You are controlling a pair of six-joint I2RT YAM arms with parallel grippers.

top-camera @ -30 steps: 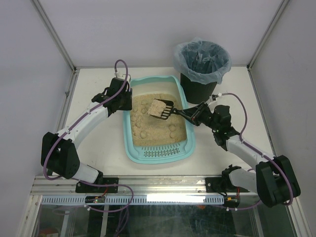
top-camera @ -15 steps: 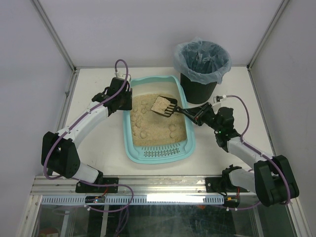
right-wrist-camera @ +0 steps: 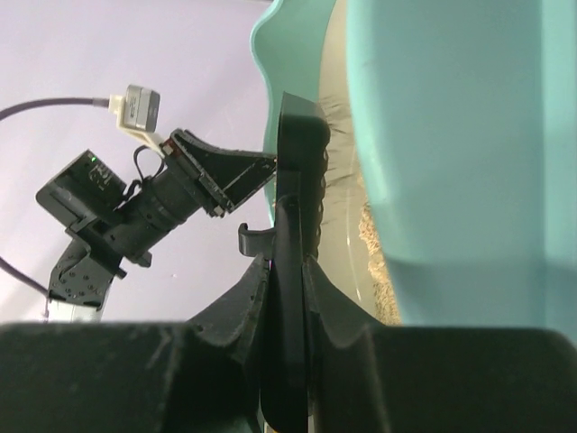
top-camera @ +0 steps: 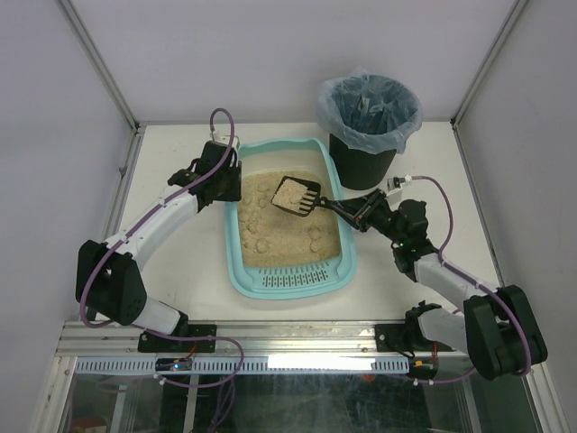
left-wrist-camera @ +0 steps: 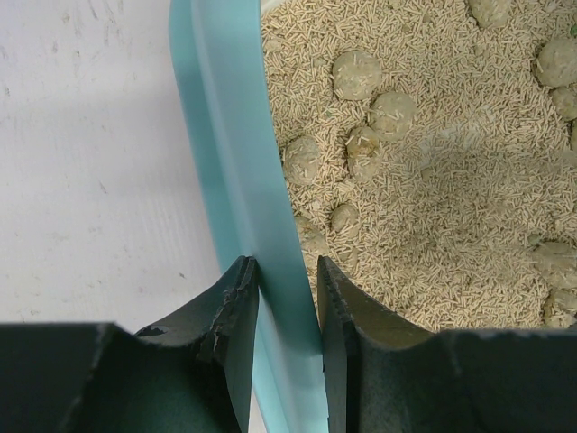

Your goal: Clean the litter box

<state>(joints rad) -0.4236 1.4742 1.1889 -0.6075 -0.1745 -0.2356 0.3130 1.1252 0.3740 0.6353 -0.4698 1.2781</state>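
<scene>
Lifting the scoop (top-camera: 306, 200) above the sand (top-camera: 288, 242), the right gripper (top-camera: 357, 213) stays clamped on its handle | load looks smaller than a second ago, loose grains apparently sifted out | left gripper (top-camera: 226, 178) pinches the left rim of the litter box (top-camera: 239, 271), set between the arms | bin (top-camera: 370, 144) at its far right corner is the likely next stop.

the light teal plastic rounded-rectangular litter box (top-camera: 281, 144) sits flat mid-table (top-camera: 194, 271), turned slightly askew. raised rim all round, slotted strip (top-camera: 290, 281) at the near end. inside there's beige pellet litter (top-camera: 287, 242) with a bunch of round clumps (left-wrist-camera: 356, 74) scattered around.
</scene>
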